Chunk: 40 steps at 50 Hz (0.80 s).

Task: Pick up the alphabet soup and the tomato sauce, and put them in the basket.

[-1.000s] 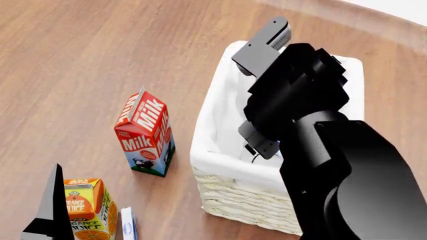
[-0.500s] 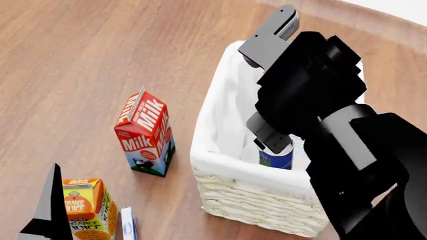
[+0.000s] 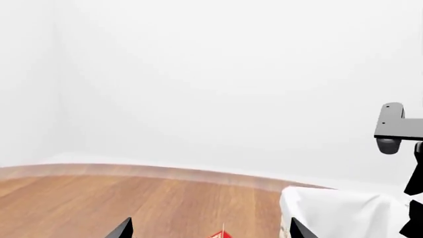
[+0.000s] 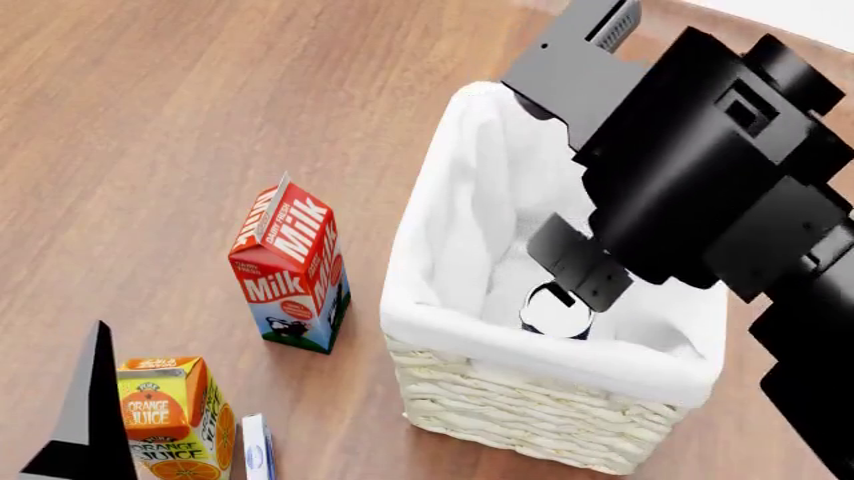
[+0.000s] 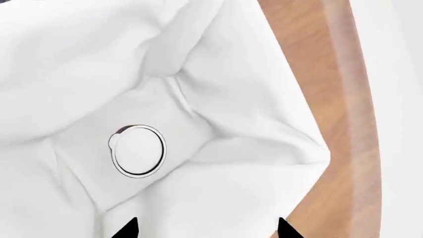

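Note:
The alphabet soup [image 4: 557,312] stands upright on the floor of the basket [image 4: 534,410], its pale lid [image 5: 137,150] facing up and a strip of dark blue label showing. My right gripper [image 5: 205,230] hangs open above the can, apart from it, with nothing between its fingers. In the head view the black right arm [image 4: 694,180] covers the basket's far right side. My left gripper [image 3: 209,233] is open and empty at the near left, one finger [image 4: 91,410] showing beside the cartons. The tomato sauce is out of view.
A red and white milk carton [image 4: 288,265] stands just left of the basket. An orange juice carton [image 4: 174,415] and a small blue-and-white box [image 4: 256,450] sit at the near left. The wooden surface's far edge [image 4: 747,20] runs behind the basket.
My right arm has risen out of the basket and moved back and right. The soup can, first hidden by the gripper, now stands uncovered on the basket floor. The left arm barely moved.

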Tool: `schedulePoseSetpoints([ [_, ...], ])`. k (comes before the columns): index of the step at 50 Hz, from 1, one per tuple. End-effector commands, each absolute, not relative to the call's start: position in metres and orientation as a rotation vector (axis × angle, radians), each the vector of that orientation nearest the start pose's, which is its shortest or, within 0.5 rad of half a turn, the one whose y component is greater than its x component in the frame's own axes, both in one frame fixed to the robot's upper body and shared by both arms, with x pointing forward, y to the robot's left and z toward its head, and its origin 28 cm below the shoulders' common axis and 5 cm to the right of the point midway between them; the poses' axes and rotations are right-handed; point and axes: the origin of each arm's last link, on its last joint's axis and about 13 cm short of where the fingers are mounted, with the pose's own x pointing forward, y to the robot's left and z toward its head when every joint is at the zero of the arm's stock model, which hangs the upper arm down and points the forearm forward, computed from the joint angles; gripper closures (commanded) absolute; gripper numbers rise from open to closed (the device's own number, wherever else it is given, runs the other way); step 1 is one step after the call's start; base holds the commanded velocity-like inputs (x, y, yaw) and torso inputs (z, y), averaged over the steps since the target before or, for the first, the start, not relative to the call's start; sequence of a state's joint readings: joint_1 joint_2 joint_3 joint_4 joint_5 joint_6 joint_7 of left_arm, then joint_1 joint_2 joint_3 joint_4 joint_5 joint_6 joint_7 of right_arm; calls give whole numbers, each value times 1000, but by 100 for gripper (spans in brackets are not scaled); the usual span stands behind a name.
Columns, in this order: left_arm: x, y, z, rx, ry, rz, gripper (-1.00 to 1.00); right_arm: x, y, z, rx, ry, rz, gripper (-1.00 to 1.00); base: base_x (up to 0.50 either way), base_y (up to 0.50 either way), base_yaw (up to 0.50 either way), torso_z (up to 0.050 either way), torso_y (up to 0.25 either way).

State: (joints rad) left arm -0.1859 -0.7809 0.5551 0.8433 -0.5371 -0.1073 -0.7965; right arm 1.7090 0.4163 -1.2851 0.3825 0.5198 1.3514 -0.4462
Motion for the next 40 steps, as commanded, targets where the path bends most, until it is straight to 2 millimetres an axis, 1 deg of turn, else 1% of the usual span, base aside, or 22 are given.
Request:
schedulePoseSetpoints([
  [1,156,205,169,-45,-421,-125,-100,332,-148,338,-854,693,296,-100,0,0,0,0,0],
  [5,155,205,170,-47,-425,-123,-100,322,-148,341,-865,665,314,-100,0,0,0,0,0],
  [6,154,206,171,-48,-426,-122,-100,316,-149,347,-864,642,315,-100,0,0,0,0,0],
  [10,154,206,171,-49,-426,-121,-100,301,-153,358,-882,599,310,-100,0,0,0,0,0],
  [11,154,206,172,-49,-429,-123,-100,293,-155,364,-867,572,315,-100,0,0,0,0,0],
  [13,153,205,172,-49,-431,-124,-100,284,-157,366,-863,554,312,-100,0,0,0,0,0],
  [19,151,205,173,-47,-435,-125,-100,263,-162,362,-844,482,308,-100,0,0,0,0,0],
  [21,151,205,172,-47,-435,-125,-100,259,-163,360,-835,469,301,-100,0,0,0,0,0],
  [25,151,205,174,-48,-436,-123,-100,248,-166,348,-801,432,285,-100,0,0,0,0,0],
  [28,151,205,174,-49,-437,-123,-100,241,-168,336,-748,351,265,-100,0,0,0,0,0],
  [30,151,206,175,-51,-439,-121,-100,237,-168,326,-736,322,253,-100,0,0,0,0,0],
  [32,150,207,175,-51,-440,-117,-100,228,-170,310,-715,299,255,-100,0,0,0,0,0],
  [36,150,206,176,-51,-440,-116,-100,218,-170,291,-662,230,259,-100,0,0,0,0,0],
  [40,150,206,174,-51,-439,-118,-100,209,-170,274,-633,213,247,-100,0,0,0,0,0],
])
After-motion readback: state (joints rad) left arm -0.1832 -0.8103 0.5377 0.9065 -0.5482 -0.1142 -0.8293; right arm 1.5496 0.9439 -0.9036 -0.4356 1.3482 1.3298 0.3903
